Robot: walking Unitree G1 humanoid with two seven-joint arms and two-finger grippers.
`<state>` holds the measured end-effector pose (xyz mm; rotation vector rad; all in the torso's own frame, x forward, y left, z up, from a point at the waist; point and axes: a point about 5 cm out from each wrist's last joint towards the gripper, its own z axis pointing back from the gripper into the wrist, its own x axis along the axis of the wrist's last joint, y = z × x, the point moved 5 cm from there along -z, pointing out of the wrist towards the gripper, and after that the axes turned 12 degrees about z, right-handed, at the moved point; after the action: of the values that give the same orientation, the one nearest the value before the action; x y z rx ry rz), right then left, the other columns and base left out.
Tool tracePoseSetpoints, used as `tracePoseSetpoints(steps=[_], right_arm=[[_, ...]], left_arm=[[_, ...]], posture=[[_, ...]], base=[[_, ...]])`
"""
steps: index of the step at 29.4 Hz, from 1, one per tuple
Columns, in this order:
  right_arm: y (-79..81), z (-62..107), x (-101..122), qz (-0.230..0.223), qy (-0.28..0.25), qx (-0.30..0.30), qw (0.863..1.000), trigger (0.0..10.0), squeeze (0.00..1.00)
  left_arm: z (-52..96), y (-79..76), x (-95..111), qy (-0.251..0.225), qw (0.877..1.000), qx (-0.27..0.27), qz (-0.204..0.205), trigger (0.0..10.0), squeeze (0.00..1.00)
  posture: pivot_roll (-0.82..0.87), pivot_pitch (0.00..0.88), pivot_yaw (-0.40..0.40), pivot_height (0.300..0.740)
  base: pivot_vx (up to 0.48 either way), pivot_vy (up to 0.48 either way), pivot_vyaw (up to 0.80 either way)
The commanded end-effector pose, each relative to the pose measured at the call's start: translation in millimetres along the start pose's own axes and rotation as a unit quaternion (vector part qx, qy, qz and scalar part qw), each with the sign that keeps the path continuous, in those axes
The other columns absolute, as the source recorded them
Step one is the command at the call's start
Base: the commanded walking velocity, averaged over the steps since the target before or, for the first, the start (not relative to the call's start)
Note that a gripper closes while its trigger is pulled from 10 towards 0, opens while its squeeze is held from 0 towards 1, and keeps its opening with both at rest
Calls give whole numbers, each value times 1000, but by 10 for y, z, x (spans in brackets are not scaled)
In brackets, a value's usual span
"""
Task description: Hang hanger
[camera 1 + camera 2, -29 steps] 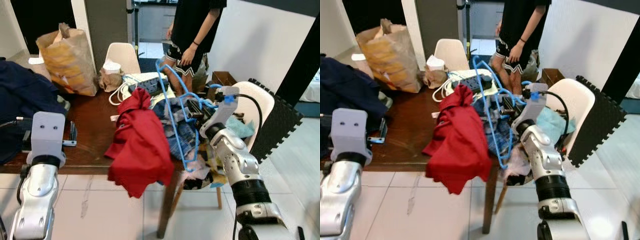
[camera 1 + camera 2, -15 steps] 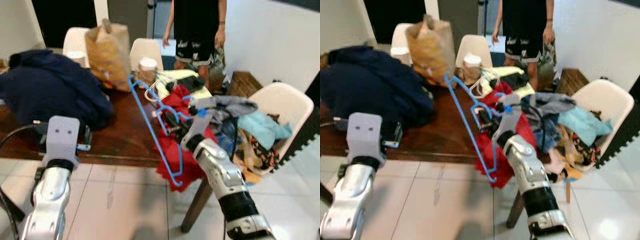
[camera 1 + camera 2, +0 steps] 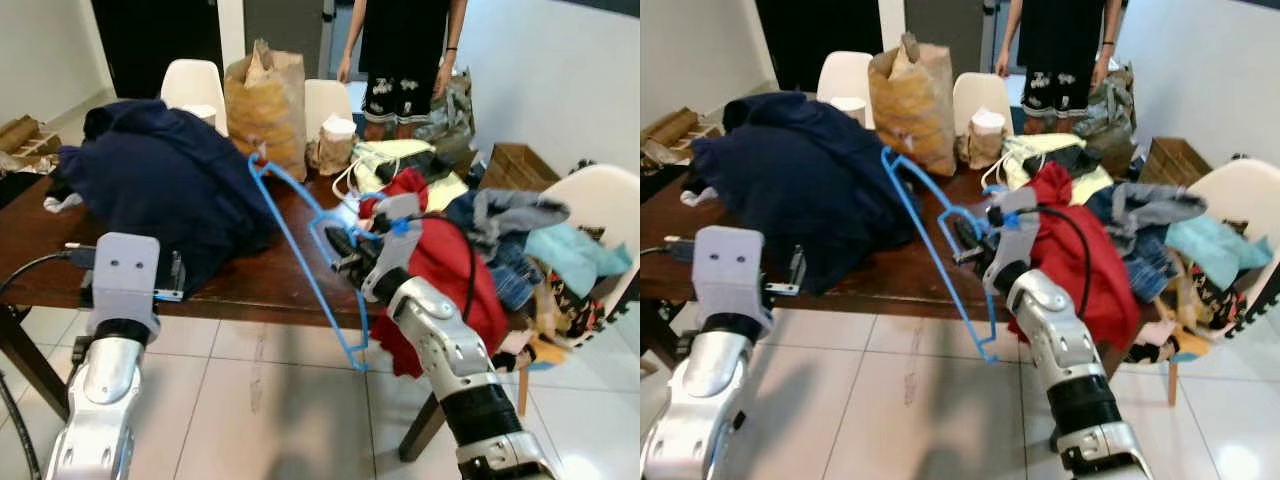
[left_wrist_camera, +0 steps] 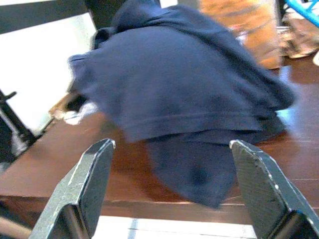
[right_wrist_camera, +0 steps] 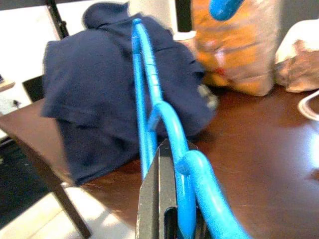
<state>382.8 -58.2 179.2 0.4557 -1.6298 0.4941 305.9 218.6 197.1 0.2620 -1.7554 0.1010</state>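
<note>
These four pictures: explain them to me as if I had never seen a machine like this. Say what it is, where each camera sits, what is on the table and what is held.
This is a walking humanoid robot with two silver arms, each ending in a claw of two long black fingers. Two pictures come from cameras in its head, looking forward and down. The other two come from cameras on its wrists, looking along the fingers.

The right claw is shut on a blue plastic hanger, held over the near edge of a brown wooden table. The left claw is open and holds nothing; it points at a navy blue garment heaped on the table.

Also on the table are a brown paper bag and a red garment draping over the edge. A white chair piled with clothes stands to the right, and a person stands behind the table.
</note>
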Motion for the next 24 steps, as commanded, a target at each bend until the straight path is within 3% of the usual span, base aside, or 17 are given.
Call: tracePoseSetpoints(steps=[1,4,15,16,24], right_arm=[[6,-2,32,5,-2,4,1000,10000,0],[12,-6,29,7,-1,5,1000,10000,0],[51,-4,-10,7,4,8,1000,10000,0],[55,-6,-13,7,5,8,1000,10000,0],[57,-9,-14,7,5,9,1000,10000,0]], left_arm=[[-2,-34,15,-1,1000,-6,0,10000,0],[-6,-45,19,-1,1000,-7,5,10000,0],[11,-74,-7,9,1000,-14,15,10000,0],[17,-72,-5,8,1000,-15,24,10000,1000],[21,-88,0,7,999,-23,45,10000,1000]], posture=[[50,0,-52,740],[52,0,-50,740],[59,2,-47,740],[61,0,-47,740],[59,0,-49,740]], base=[[0,476,0],[0,424,0],[0,0,0],[0,0,0],[0,0,0]])
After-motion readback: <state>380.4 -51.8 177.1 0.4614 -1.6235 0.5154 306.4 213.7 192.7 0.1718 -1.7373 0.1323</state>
